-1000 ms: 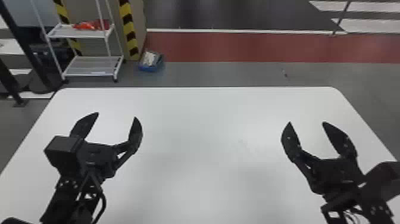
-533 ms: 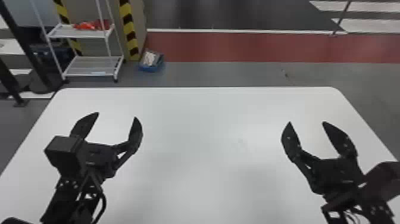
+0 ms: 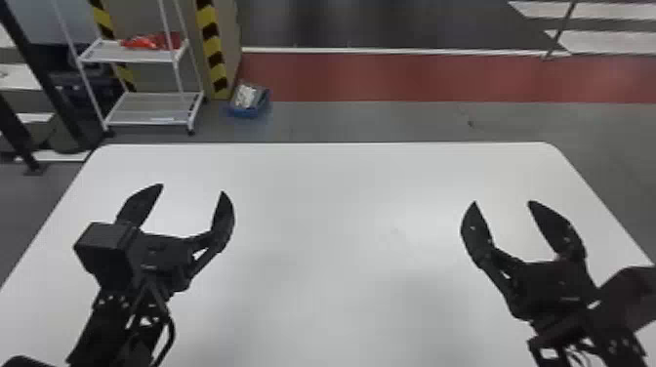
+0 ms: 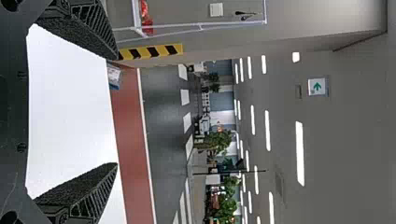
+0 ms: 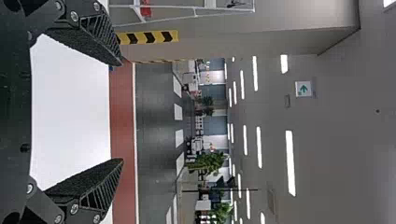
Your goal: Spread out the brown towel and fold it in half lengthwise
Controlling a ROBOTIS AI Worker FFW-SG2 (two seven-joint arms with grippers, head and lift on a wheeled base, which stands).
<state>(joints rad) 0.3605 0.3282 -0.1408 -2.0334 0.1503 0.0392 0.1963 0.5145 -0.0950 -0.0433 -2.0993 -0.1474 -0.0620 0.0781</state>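
left gripper (image 3: 193,188) | right gripper (image 3: 502,201) | both seemingly unmoved over white table (image 3: 341,244)

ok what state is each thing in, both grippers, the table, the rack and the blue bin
Left gripper: open, fingers apart
Right gripper: open, fingers apart
Table: flat
Rack: upright, red item on upper shelf
Blue bin: on floor, pale contents showing

White table (image 3: 341,195), wheeled white rack (image 3: 153,110) with red item (image 3: 151,41), blue bin (image 3: 248,105) on floor
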